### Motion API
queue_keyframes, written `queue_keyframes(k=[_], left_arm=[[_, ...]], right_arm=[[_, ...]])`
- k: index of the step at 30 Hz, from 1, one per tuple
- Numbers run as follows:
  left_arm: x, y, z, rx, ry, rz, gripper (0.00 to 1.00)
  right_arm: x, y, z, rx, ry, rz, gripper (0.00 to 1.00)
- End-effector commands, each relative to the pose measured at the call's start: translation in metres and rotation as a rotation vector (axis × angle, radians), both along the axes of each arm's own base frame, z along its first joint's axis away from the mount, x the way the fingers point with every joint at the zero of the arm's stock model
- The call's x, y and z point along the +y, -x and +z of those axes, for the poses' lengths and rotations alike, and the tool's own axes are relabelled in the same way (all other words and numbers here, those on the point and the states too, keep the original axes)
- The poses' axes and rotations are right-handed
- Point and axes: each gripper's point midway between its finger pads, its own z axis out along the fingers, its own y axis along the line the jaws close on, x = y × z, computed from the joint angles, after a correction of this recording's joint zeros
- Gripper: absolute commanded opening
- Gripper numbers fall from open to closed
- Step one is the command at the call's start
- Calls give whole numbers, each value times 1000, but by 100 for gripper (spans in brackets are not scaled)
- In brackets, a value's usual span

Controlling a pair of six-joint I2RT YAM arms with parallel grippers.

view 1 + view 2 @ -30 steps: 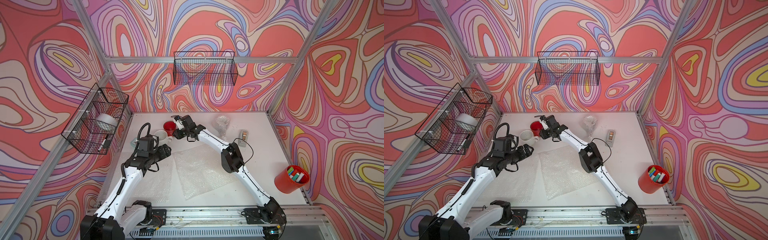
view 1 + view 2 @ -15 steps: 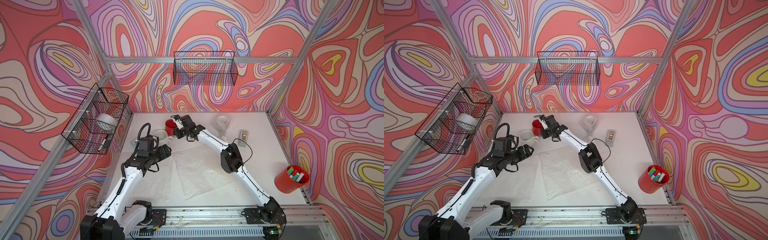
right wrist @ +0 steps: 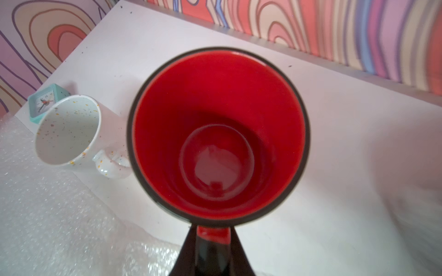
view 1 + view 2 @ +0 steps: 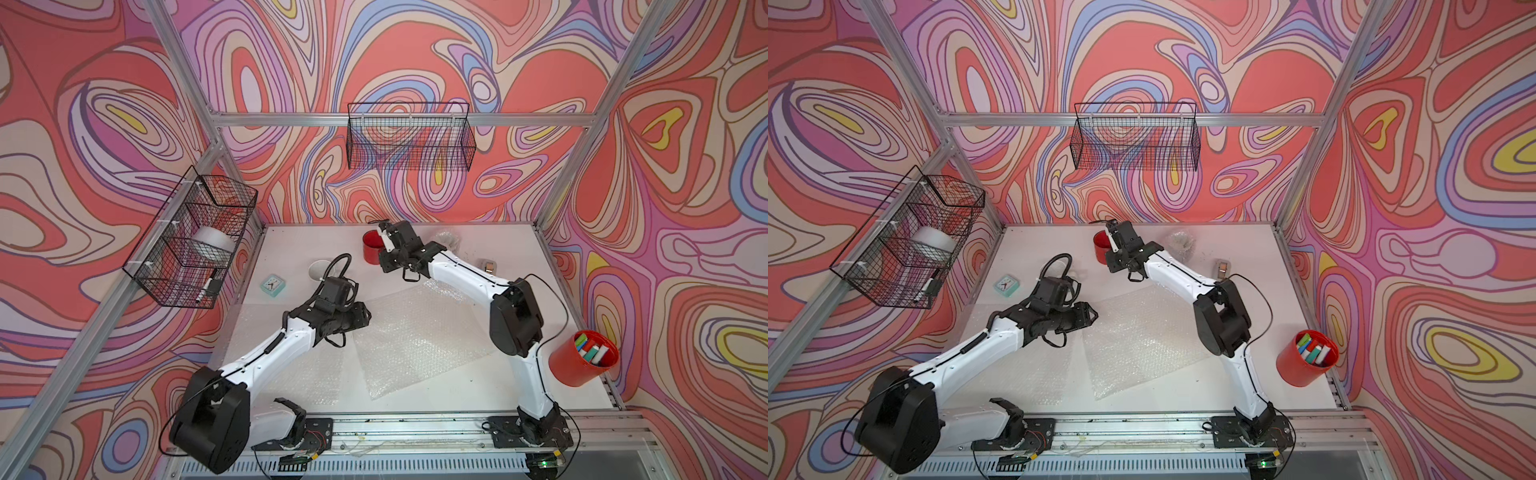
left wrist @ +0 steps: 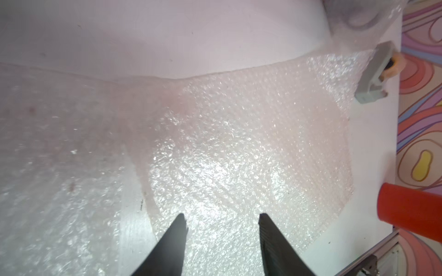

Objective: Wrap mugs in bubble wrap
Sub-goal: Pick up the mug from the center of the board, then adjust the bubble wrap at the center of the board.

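Red mug (image 4: pixel 370 251) shifted, handle clamped in right tool (image 3: pixel 212 235).

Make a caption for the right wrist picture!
Right gripper pinching the handle of the red mug, white speckled mug and green clock nearby.

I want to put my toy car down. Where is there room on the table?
Bare table lies between the middle bubble wrap sheet, the front rail and the red pen cup. Crowded: back left, around clock, white mug and red mug.
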Motion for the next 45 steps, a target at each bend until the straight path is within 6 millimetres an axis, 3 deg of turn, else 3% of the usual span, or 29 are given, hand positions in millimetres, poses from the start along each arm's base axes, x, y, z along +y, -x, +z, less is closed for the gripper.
queue_keyframes(k=[1, 9, 12, 18, 23, 32, 36, 45], left_arm=[[-5, -6, -15, 20, -32, 21, 38], [13, -11, -42, 98, -189, 64, 26], [14, -15, -48, 111, -221, 61, 25], [12, -32, -62, 139, -288, 46, 24], [13, -49, -65, 146, -341, 43, 23], [7, -92, -69, 136, -342, 12, 22], [2, -107, -68, 122, -325, -8, 22], [-4, -126, -86, 151, -276, -28, 22]], right_arm=[[-23, 9, 45, -101, -37, -86, 0], [-88, 66, 45, -42, 48, -194, 0], [-103, 83, 43, -16, 52, -218, 0], [-114, 110, 42, 28, 45, -241, 0], [-116, 125, 40, 46, 43, -254, 0], [-115, 163, 16, 94, 39, -301, 0], [-104, 178, 5, 98, 41, -295, 0], [-83, 203, -19, 96, 37, -232, 0]])
